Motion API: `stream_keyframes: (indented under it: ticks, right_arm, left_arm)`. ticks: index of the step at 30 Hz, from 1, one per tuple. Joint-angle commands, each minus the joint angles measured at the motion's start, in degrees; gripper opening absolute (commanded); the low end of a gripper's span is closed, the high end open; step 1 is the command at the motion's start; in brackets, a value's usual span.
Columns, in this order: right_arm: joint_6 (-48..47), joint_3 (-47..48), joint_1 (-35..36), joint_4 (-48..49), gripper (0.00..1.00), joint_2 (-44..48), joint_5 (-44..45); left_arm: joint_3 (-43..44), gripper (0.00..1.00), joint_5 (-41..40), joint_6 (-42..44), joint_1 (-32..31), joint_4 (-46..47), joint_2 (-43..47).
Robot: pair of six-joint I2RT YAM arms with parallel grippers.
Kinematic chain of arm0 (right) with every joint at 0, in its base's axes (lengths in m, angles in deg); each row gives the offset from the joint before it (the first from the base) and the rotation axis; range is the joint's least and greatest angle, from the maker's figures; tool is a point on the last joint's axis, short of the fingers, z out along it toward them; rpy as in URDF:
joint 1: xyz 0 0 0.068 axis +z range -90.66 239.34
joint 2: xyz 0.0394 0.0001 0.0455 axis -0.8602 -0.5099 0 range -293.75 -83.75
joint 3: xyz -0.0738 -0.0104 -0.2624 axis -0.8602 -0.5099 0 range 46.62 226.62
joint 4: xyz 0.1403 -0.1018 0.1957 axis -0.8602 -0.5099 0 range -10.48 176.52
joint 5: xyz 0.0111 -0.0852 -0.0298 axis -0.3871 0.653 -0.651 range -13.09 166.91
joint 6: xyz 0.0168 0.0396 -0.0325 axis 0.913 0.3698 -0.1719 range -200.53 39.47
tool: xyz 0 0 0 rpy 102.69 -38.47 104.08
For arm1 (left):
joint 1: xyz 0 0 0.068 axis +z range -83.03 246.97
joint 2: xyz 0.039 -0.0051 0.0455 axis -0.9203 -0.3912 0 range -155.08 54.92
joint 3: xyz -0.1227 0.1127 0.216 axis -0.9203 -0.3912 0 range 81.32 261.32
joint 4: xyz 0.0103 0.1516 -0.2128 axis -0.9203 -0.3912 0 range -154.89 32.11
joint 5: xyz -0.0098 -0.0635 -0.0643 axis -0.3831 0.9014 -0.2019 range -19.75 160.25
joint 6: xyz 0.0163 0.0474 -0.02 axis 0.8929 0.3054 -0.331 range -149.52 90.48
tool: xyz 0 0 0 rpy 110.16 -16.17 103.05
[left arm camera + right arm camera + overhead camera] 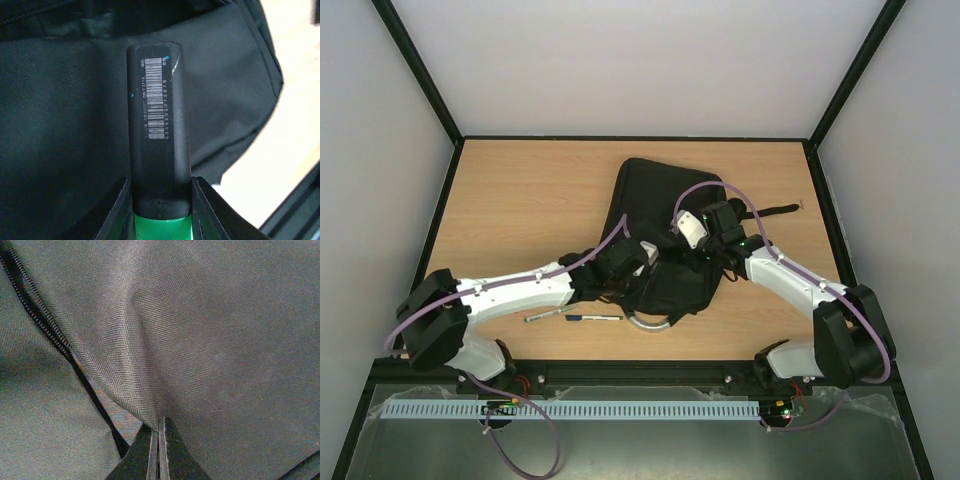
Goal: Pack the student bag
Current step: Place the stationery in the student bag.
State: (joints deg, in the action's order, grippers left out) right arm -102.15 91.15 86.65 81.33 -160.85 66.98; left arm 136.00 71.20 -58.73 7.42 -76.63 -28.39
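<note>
**Bag beneath both grippers; marker in left**

The student bag [655, 200] lies flat on the table [520, 200], directly under both grippers. Right gripper [158, 450]: jaws pressed together, pinching a fold of bag fabric. Left gripper [160, 205]: clamped around a black marker [159, 125] with a white barcode label [155, 97], digits unreadable. Two pens [592, 318] lie beside its wrist.

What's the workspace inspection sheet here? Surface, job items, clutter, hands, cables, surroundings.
Surface: light wooden table.
Job's things: student bag lying mid-table, grey handle toward the arms; black barcoded marker with a green part; two pens on the table by the left arm.
Clutter: nothing seen.
Hands: left hand shut on the marker over the bag; right hand shut on a fold of bag fabric beside a zip.
Cables: purple cable looping over the bag.
Surroundings: white walls, black frame.
</note>
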Motion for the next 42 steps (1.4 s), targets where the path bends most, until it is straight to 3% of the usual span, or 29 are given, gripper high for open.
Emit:
stream_keyframes:
  ticks: [1,7,12,20,26,33,38,42]
  right_arm:
    - [1.10,0.64,0.02,-1.75,0.01,1.47,-2.58]
    - [0.80,0.46,0.02,-1.49,0.01,1.25,-2.06]
    - [0.70,0.28,0.02,-1.76,0.01,1.57,-2.33]
    - [0.49,0.24,-0.06,-1.93,0.01,1.20,-2.73]
    - [0.45,0.21,-0.06,-2.02,0.01,1.07,-2.72]
    - [0.11,0.29,-0.15,-2.07,0.01,0.67,-2.55]
    - [0.18,0.21,-0.15,-2.15,0.01,0.75,-2.68]
    - [0.18,0.30,-0.15,-2.19,0.01,0.72,-2.62]
  left_arm:
    - [-0.30,0.17,2.91,-4.67,2.64,5.20,-3.30]
    - [0.81,0.13,4.30,-7.15,5.50,9.97,-7.88]
    - [6.74,0.13,2.53,-6.98,7.54,9.20,-14.47]
    - [15.11,0.14,-7.43,-5.80,7.60,8.05,-20.32]
    - [16.77,0.38,-9.31,-5.50,7.54,6.99,-22.31]
    - [16.67,0.52,-11.31,-4.03,4.28,1.20,-15.57]
    - [11.64,0.52,-13.21,-6.88,1.74,1.20,-8.56]
    - [4.82,0.35,-11.52,-9.43,0.95,6.36,-5.63]
